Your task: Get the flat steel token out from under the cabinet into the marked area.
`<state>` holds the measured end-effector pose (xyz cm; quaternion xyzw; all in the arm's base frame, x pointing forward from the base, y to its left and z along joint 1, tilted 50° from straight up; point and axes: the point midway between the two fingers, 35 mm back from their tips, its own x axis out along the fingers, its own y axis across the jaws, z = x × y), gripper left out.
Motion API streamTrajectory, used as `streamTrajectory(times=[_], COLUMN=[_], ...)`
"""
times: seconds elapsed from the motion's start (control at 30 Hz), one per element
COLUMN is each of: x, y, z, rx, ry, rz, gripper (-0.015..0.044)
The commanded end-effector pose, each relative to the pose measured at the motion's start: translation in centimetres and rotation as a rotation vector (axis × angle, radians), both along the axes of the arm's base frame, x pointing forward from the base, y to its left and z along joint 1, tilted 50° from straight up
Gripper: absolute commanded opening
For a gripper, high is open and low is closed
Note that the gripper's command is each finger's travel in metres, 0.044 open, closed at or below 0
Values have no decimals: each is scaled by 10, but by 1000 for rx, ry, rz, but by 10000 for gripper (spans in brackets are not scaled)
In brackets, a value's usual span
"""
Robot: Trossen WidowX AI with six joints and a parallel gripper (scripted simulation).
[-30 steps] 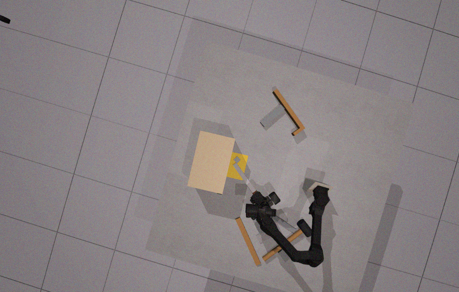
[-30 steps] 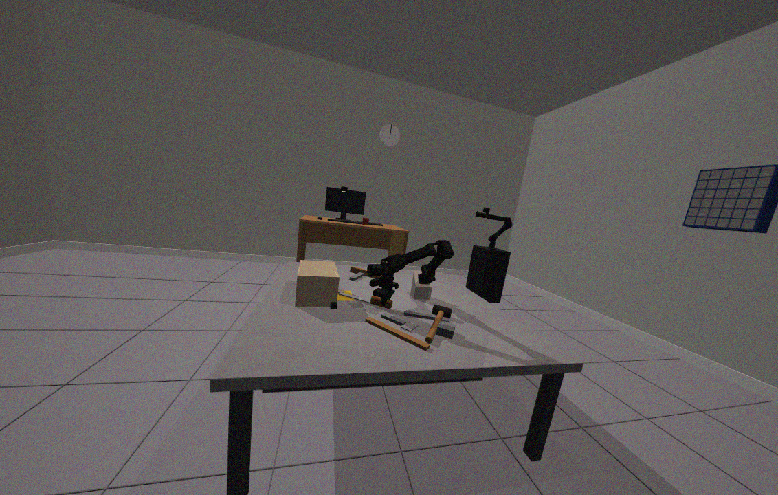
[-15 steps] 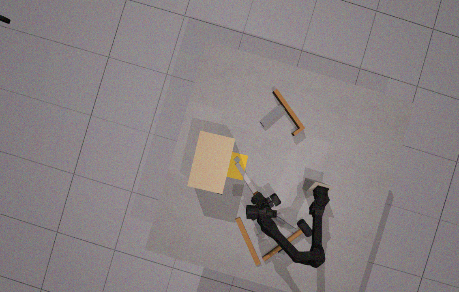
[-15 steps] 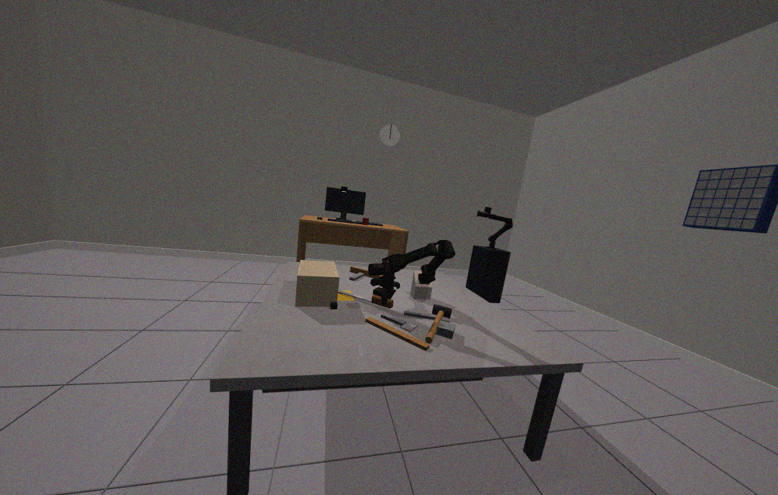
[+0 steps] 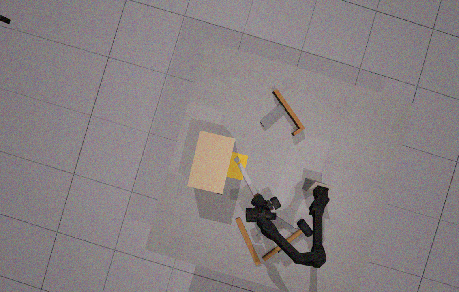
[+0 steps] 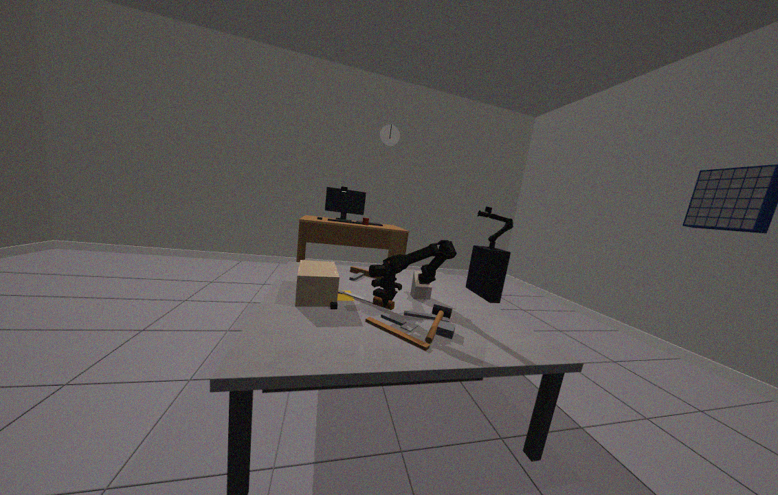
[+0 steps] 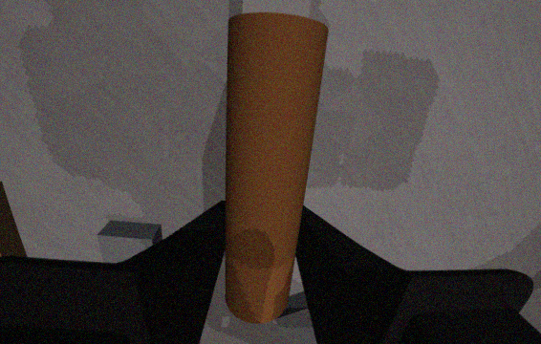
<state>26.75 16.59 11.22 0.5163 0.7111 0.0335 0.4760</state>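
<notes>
The beige cabinet stands on the table. The yellow marked area lies along its front. A small grey square, which looks like the token, lies on the yellow in the overhead view. My gripper is shut on the orange handle of a long tool. The tool's thin grey blade reaches over the marked area, its tip right beside the square. I cannot tell whether they touch, or how high the tip is. The blade's end is outside the wrist view.
A wooden bar and a hammer lie below the gripper in the overhead view, with grey metal pieces around them. An L-shaped wooden piece lies farther up. A small black block is by the cabinet's corner.
</notes>
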Motion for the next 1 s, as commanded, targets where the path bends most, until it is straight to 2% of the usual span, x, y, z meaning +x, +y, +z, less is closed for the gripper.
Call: streamTrajectory(times=[0.0,0.97], x=[5,7], y=[0,28], z=[12,45], rx=[-6,-4], ry=[-20,4], rz=[-24,-46], gripper=[0,0])
